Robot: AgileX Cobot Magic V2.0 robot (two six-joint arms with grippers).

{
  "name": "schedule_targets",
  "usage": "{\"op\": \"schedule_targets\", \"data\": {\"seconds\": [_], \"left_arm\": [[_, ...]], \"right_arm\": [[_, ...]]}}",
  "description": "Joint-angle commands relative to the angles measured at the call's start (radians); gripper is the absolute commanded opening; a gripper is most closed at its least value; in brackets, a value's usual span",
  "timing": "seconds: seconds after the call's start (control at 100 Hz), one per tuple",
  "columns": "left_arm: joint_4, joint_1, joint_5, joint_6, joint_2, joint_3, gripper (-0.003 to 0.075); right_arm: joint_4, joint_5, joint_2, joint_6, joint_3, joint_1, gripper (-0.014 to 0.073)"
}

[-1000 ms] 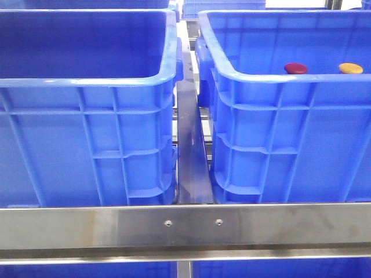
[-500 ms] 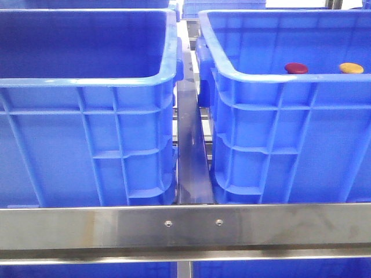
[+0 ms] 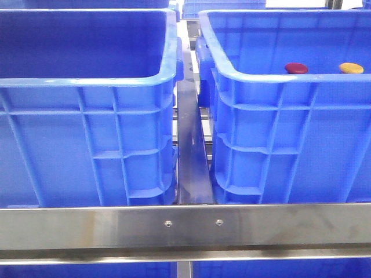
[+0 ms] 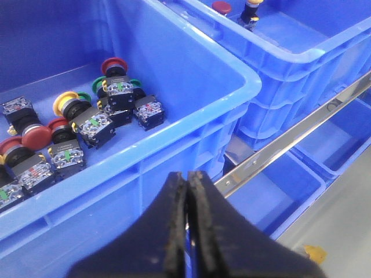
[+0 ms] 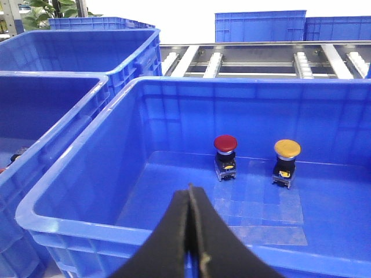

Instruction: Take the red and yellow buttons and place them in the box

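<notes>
Two blue crates stand side by side. The right one is the box, and on its floor a red button and a yellow button stand upright, side by side. The left crate holds several red, yellow and green push buttons lying loose. My left gripper is shut and empty, outside the left crate's near wall. My right gripper is shut and empty above the box's near rim. Neither gripper shows in the front view.
A steel rail runs across in front of both crates, with a metal bar in the gap between them. Lower blue crates sit below the rail. A roller conveyor and more blue crates lie behind.
</notes>
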Motion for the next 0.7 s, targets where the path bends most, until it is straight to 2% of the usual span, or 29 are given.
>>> {"op": "schedule_targets", "data": {"seconds": [0.0,0.15,0.27,0.42,0.69], "left_arm": [[-0.010,-0.008,-0.071,-0.010,0.004,-0.027,-0.0020],[0.050,0.002,-0.086,-0.010,-0.001,0.002,-0.0020],[0.063,0.068,-0.173,-0.044,-0.043,0.065,-0.0020],[0.063,0.220,-0.321,-0.046,-0.123,0.177,-0.0020],[0.063,0.495,-0.408,-0.046,-0.301,0.365,-0.0020]], "right_arm": [[0.020,-0.040,0.008,-0.005,-0.026,0.001,-0.0067],[0.020,-0.040,0.008,-0.005,-0.026,0.001,-0.0067],[0.020,-0.040,0.008,-0.005,-0.026,0.001,-0.0067],[0.020,-0.040,0.008,-0.005,-0.026,0.001,-0.0067],[0.020,-0.040,0.008,-0.005,-0.026,0.001,-0.0067]]}}
